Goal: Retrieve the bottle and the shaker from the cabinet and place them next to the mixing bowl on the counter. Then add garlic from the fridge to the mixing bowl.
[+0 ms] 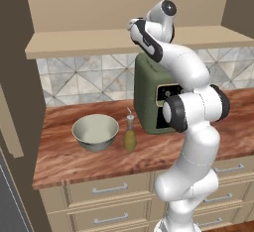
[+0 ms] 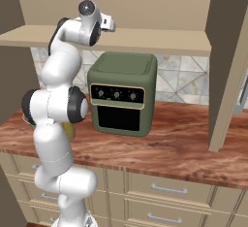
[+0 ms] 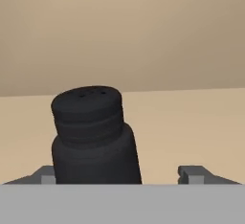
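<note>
The light was even and soft across both base views, with no clear source and no glare. The wooden table [image 1: 74, 164] carried only faint, diffuse shading beneath the mixing bowl [image 1: 95, 132] and the bottle [image 1: 130, 134]. The white arm [image 1: 196, 142] showed gentle shading on its undersides and dull highlights on its dark joints. The underside of the cabinet [image 2: 145, 39] lay in mild shadow. The hand view was dimmer and flatter; the dark shaker [image 3: 93, 134] looked slightly soft and grainy, its edges blurred against the plain tan shelf [image 3: 191, 122]. All pictures were low in resolution, without edge distortion.
</note>
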### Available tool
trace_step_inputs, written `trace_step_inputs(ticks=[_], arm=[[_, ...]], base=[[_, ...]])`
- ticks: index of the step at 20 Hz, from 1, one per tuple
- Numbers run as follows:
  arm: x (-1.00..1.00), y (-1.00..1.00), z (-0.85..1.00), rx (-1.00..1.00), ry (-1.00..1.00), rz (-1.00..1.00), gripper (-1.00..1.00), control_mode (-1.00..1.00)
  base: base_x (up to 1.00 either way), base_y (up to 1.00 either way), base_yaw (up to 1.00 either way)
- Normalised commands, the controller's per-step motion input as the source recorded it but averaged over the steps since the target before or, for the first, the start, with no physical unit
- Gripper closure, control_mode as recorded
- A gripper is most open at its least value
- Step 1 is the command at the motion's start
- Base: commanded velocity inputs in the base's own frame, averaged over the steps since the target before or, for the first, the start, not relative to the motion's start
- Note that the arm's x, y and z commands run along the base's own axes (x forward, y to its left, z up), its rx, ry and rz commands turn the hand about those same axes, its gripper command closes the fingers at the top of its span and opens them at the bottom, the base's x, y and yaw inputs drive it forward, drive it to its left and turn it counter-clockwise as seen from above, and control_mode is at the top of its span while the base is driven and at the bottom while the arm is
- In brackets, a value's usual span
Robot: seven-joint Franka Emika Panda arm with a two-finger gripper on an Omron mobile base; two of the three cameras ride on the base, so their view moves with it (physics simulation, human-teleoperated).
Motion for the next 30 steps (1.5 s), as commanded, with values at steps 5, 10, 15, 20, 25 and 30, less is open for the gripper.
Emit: trace_step_inputs(ticks=[5,10,15,20,25,30], arm=[[0.0,0.0,0.0,0.0,0.0,0.0,1.0,-1.0],[-0.3,0.0,0.0,0.0,0.0,0.02,1.0,-1.0],[-0.98,-0.03,0.0,0.0,-0.01,0.14,1.0,-1.0],[-1.0,0.0,-0.01,0.0,-0.03,0.22,1.0,-1.0],[-1.0,0.0,-0.09,0.0,-0.07,0.24,1.0,-1.0],[-1.0,0.0,-0.19,0.0,-0.1,0.26,1.0,-1.0]], base=[[0.0,0.0,0.0],[0.0,0.0,0.0],[0.0,0.0,0.0],[0.0,0.0,0.0],[0.0,0.0,0.0],[0.0,0.0,0.0]])
